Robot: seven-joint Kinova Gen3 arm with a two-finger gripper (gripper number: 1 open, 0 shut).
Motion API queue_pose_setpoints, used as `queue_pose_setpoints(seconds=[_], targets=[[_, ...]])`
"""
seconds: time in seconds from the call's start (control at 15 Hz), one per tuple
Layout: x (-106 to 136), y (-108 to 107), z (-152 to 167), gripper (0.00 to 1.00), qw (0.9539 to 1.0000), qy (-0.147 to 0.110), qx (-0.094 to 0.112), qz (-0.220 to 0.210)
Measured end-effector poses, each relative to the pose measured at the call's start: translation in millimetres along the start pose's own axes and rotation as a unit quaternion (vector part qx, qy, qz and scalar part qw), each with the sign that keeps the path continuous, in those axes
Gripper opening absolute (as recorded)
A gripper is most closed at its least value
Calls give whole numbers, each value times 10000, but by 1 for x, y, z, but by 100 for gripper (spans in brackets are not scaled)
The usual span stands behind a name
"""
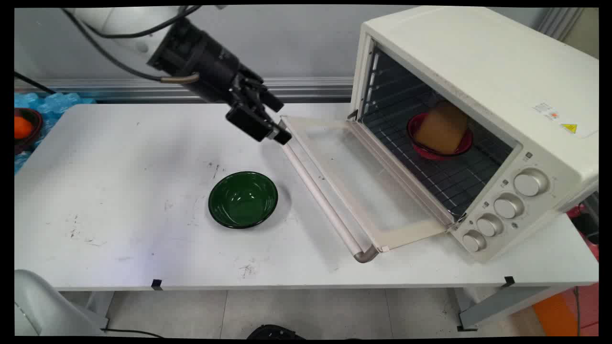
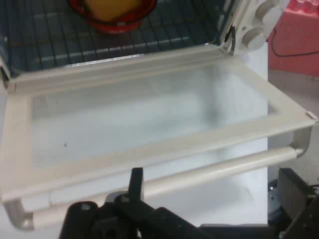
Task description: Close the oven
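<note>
Hovering just beside the open oven door's handle (image 1: pixel 325 200), the end effector (image 1: pixel 267 125) holds nothing; it gapes fully open. That handle looks a stiff, smooth bar, best gripped mid-length. A green bowl (image 1: pixel 243 199) sits on the worktop (image 1: pixel 119 215).

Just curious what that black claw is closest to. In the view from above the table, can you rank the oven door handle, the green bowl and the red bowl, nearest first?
From the gripper:
1. Oven door handle, its far end right beside the fingertips.
2. Green bowl, on the table below it.
3. Red bowl, inside the oven to the right.
</note>
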Motion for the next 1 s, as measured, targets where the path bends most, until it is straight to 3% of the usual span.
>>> queue_pose_setpoints(seconds=[0.47, 1.0], targets=[[-32, 4, -17, 100, 9989, -146, 34, -449], [-50, 14, -18, 100, 9949, -216, 116, -975]])
